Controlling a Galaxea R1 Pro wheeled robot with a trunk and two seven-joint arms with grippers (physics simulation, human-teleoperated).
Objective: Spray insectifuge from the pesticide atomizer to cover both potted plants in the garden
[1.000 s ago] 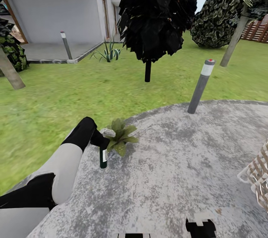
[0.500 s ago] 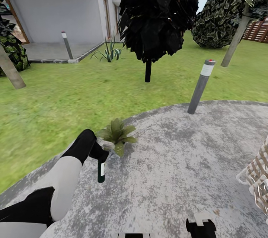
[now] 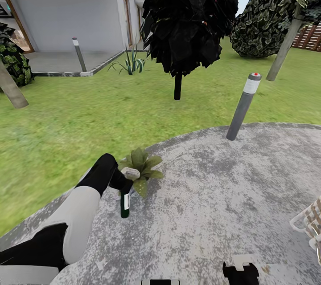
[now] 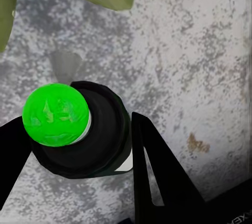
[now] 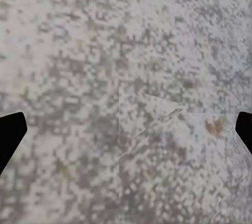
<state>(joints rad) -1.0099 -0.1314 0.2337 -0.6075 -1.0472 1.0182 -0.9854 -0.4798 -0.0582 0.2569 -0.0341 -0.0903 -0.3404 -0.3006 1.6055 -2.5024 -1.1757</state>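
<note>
The left arm (image 3: 67, 222) was chunky tube segments, alternating matte black and pale grey-white, ending in a black wrist. The left gripper (image 4: 79, 145) had flat, angular black fingers (image 4: 157, 171) with sharp wedge edges, plus a bit of pale lettering on the black body behind them, too cut off to read. The right gripper (image 5: 126, 129) showed two blunt black fingertips (image 5: 10, 135).

Your pesticide atomizer (image 3: 125, 204) is dark green with a white band, and from the left wrist its cap (image 4: 56, 115) glows bright green above a black collar. The potted plant (image 3: 141, 168) has green leaves with white speckles. You have a mottled grey patio (image 3: 214, 196), green lawn (image 3: 80, 111), and 2 grey bollard lamps (image 3: 243, 107), the near one red-dotted on top.
</note>
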